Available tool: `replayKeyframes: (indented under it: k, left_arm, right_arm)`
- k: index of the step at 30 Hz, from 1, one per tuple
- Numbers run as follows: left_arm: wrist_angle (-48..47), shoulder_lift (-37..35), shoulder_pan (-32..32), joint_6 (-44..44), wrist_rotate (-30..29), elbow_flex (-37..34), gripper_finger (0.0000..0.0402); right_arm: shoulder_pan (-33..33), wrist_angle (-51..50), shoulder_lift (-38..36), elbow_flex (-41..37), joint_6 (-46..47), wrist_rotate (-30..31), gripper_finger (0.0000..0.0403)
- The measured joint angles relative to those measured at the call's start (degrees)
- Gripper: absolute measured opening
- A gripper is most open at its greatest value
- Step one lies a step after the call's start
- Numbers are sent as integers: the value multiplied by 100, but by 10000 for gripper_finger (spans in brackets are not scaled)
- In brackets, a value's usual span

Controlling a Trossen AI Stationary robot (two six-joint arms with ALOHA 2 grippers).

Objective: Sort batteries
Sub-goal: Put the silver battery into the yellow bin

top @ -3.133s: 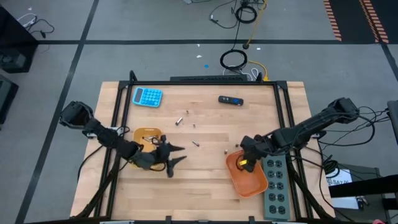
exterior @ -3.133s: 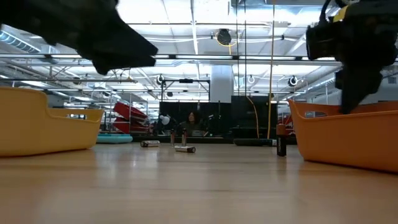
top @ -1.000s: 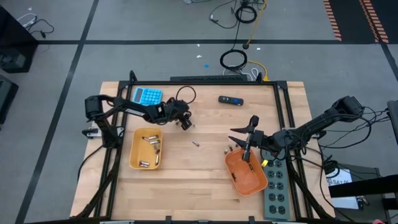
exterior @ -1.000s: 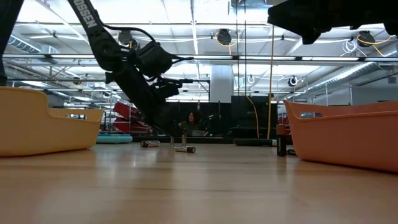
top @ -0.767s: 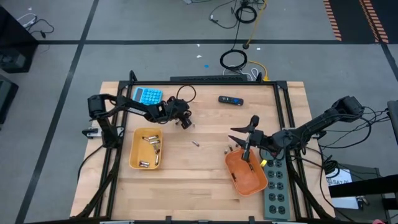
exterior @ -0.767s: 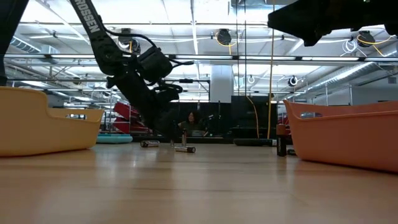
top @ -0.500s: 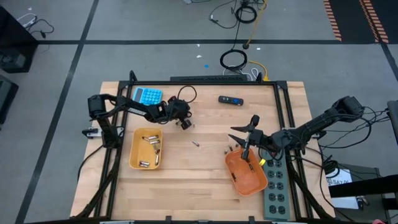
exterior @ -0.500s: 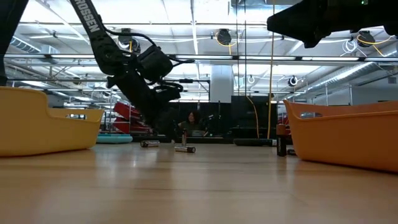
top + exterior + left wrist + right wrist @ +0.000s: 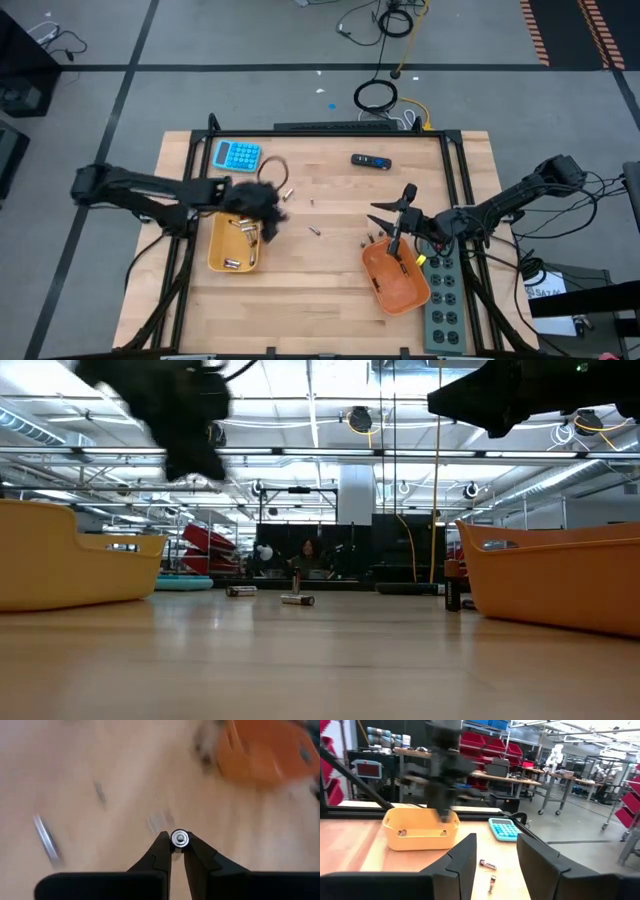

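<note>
My left gripper [image 9: 272, 218] hangs, blurred, above the right rim of the yellow tray [image 9: 218, 262] and is shut on a small silvery battery [image 9: 179, 838]. Several batteries lie in that tray. Loose batteries [image 9: 287, 191] [image 9: 314, 231] lie on their sides on the wood, also in the low view [image 9: 297, 599]; one [image 9: 452, 593] stands upright beside the orange tray [image 9: 400, 285]. My right gripper [image 9: 392, 215] stands open above the orange tray's far left corner, with nothing between its fingers [image 9: 465, 857]. My left gripper pinches the battery between its two fingertips [image 9: 162, 845], at their very ends. The battery's round end [image 9: 179, 838] faces the wrist camera, so only that end shows. The fingers slant downward, and the battery is lifted clear of the table.
A blue calculator [image 9: 237, 155] lies at the far left and a black-and-blue device [image 9: 370, 160] at the far middle. A grey power strip [image 9: 445, 300] runs along the right edge beside the orange tray. Bare wood lies between the two trays.
My left gripper has risen from the table beside the calculator and swung toward the near left, over the yellow tray's right rim, carrying a battery. My right gripper has risen and moved sideways.
</note>
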Motion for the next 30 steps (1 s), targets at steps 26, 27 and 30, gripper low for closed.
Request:
replayKeyframes:
  k: [26, 27, 30]
  left_arm:
    - [-1702, -94, -1076, -1867, -1963, -11, 197]
    - [-1489, 41, -933, -1653, -1961, -11, 197]
    - [-987, 508, -476, -1152, -1963, -11, 198]
  right_arm:
    - [-529, 84, 2, -2, 8, -645, 132]
    - [-527, 83, 2, -2, 8, -645, 132]
    - [-527, 78, 2, -2, 31, -645, 132]
